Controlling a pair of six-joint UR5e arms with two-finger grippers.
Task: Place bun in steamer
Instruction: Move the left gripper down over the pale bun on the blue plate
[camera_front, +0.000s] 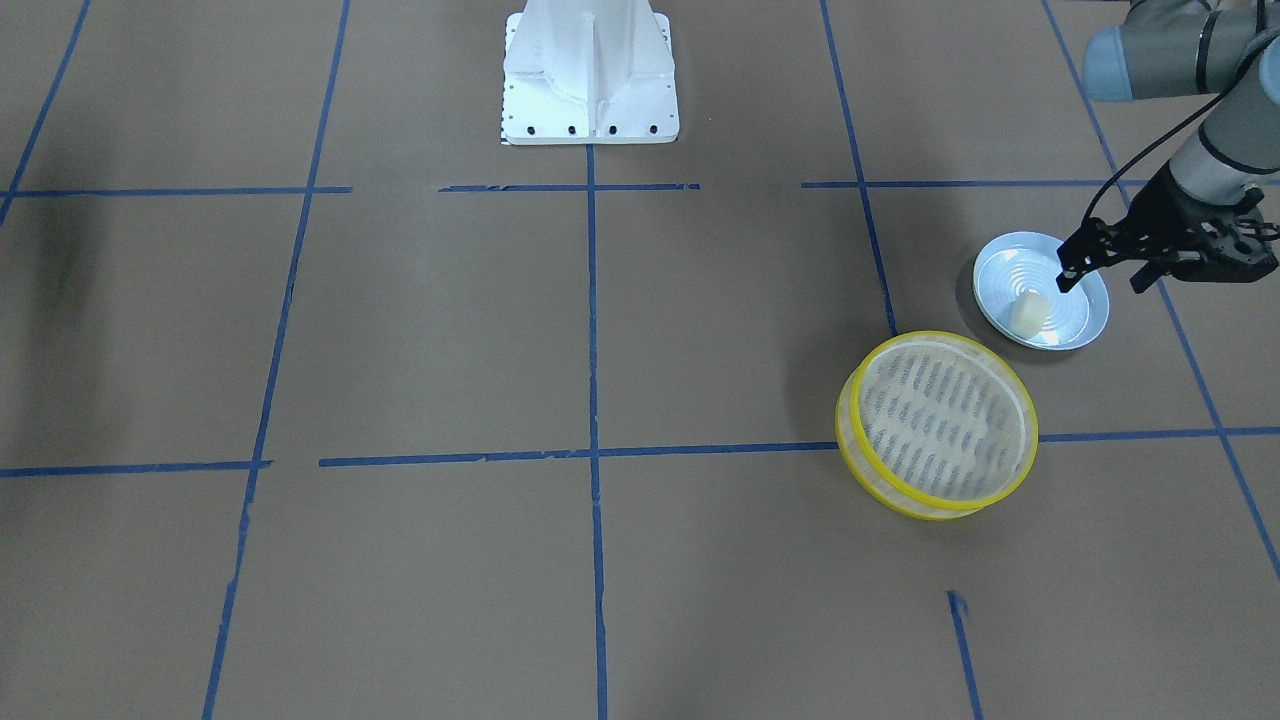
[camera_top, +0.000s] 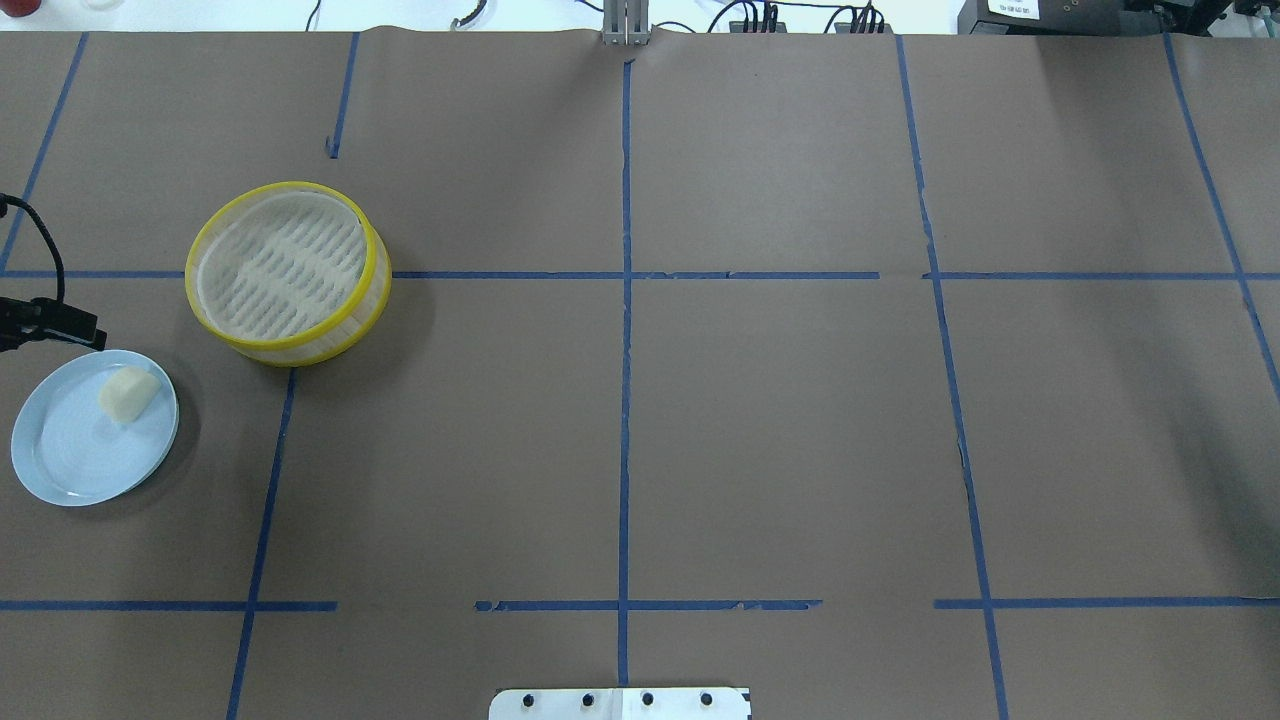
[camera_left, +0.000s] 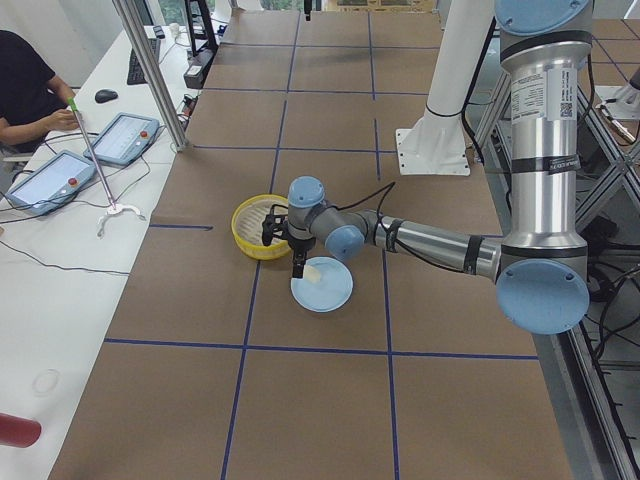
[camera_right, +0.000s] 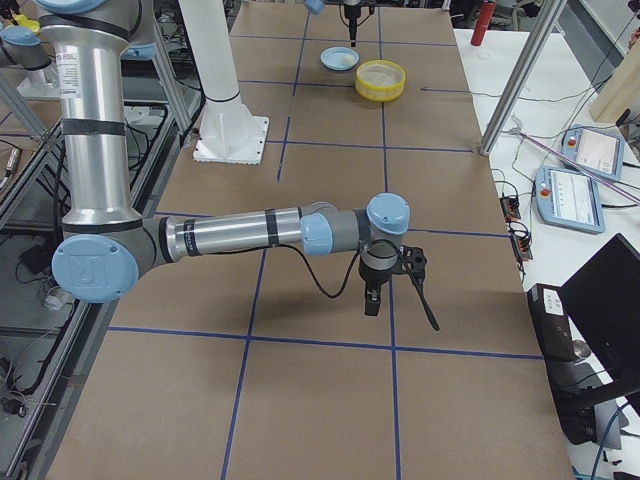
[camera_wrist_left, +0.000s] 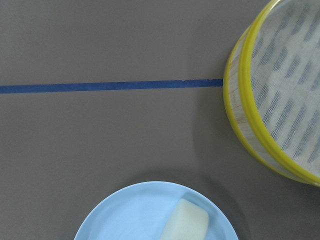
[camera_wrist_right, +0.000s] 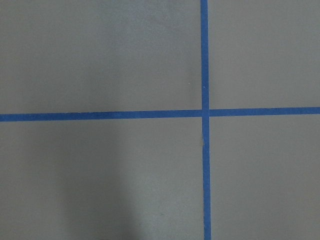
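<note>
The cream-white bun (camera_front: 1030, 310) lies on a pale blue plate (camera_front: 1075, 325) on my left side; it also shows in the overhead view (camera_top: 127, 393) and the left wrist view (camera_wrist_left: 185, 224). The yellow-rimmed steamer (camera_front: 940, 422) stands empty beside the plate, apart from it, and also shows in the overhead view (camera_top: 288, 272). My left gripper (camera_front: 1102, 283) is open and empty, hovering over the plate's edge, just beside the bun. My right gripper (camera_right: 395, 290) shows in the exterior right view and at the top edge of the left view, far from them above bare table; I cannot tell whether it is open.
The white robot base (camera_front: 590, 80) stands at the middle of the table's robot side. Blue tape lines (camera_front: 592, 400) cross the brown table cover. A person with tablets (camera_left: 50, 175) sits at a side table beyond the far edge.
</note>
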